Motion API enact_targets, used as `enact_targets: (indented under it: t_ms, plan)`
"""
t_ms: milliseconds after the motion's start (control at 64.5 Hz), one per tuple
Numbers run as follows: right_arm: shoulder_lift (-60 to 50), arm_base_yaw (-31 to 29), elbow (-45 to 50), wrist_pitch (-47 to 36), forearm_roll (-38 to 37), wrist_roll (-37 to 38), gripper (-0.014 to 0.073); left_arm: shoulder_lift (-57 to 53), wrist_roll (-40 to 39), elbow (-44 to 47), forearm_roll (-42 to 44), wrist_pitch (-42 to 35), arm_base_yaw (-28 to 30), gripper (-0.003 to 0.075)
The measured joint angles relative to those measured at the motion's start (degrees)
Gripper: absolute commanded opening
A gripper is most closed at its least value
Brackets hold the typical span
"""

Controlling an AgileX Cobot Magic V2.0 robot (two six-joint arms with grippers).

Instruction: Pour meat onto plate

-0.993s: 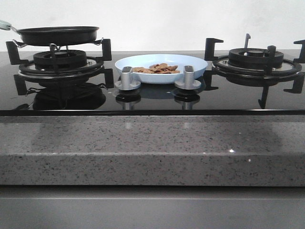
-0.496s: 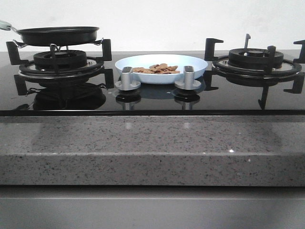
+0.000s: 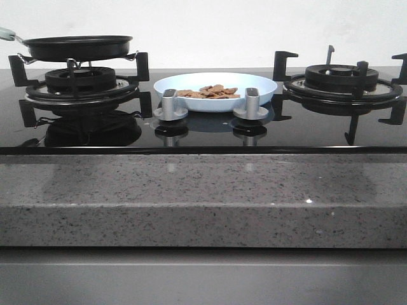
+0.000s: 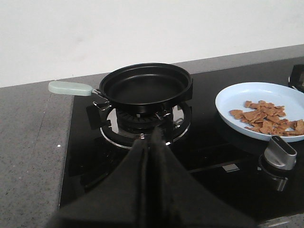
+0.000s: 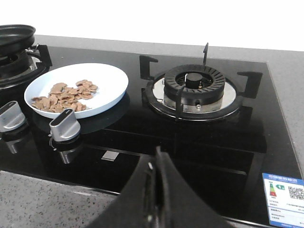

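No change over the last second in the front view. Meat (image 3: 212, 93) already heaped on the pale blue plate (image 3: 254, 81), between the two burners, behind the two silver knobs (image 3: 170, 105). Black frying pan (image 4: 145, 85) back on the left burner and, as far as visible, empty. Left gripper (image 4: 151, 142) pressed together, holding nothing; right gripper (image 5: 156, 166) the same, both drawn well back. Pouring probably complete, nothing left to move.
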Motion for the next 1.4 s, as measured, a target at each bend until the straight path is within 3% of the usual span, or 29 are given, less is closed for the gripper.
enact_targets:
  t_ms: [868, 1101, 1396]
  plan:
    - [0.0, 0.0, 0.0, 0.0, 0.0, 0.0, -0.006, -1.1, 0.0, 1.0, 0.1, -0.1, 0.0, -0.002]
    - [0.0, 0.0, 0.0, 0.0, 0.0, 0.0, -0.006, -11.7, 0.0, 10.9, 1.2, -0.2, 0.6, -0.002]
    - [0.0, 0.0, 0.0, 0.0, 0.0, 0.0, -0.006, -30.3, 0.0, 27.0, 1.2, -0.2, 9.7, -0.002]
